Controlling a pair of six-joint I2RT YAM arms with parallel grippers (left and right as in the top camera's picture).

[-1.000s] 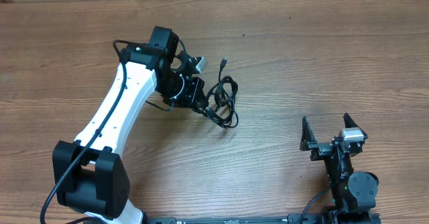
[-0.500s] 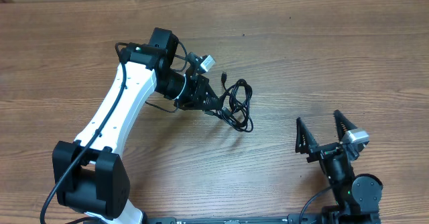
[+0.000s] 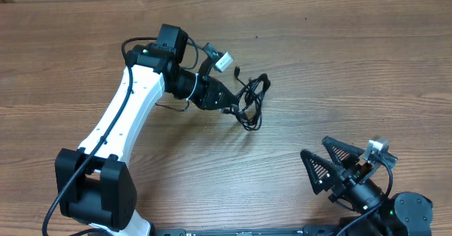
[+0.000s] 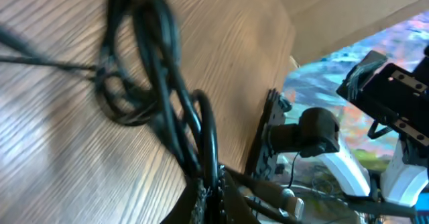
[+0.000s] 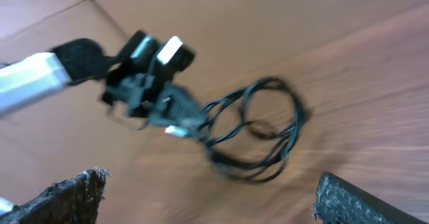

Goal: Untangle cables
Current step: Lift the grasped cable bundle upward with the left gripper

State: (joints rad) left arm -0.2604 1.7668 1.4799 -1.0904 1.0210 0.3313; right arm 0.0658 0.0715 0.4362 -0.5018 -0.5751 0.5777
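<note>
Black cables (image 3: 252, 100): one looped bundle at the middle of the wooden desk (image 3: 353, 66), no strand separated that we can see. Our left hand (image 3: 227, 106) pinches the bundle's end; our right hand (image 3: 330, 164) is spread wide, well apart, holding nothing. We judge the untangling barely begun.

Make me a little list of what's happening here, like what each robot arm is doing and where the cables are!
Table: brown wood
Cables: thin and black, in one tangled bunch at the tip of the left arm
Left arm: reaches out over the table, jaws shut on the cables
Right arm: raised at the near edge, apart from the cables, jaws wide open and empty
Job: cables not yet untangled
</note>
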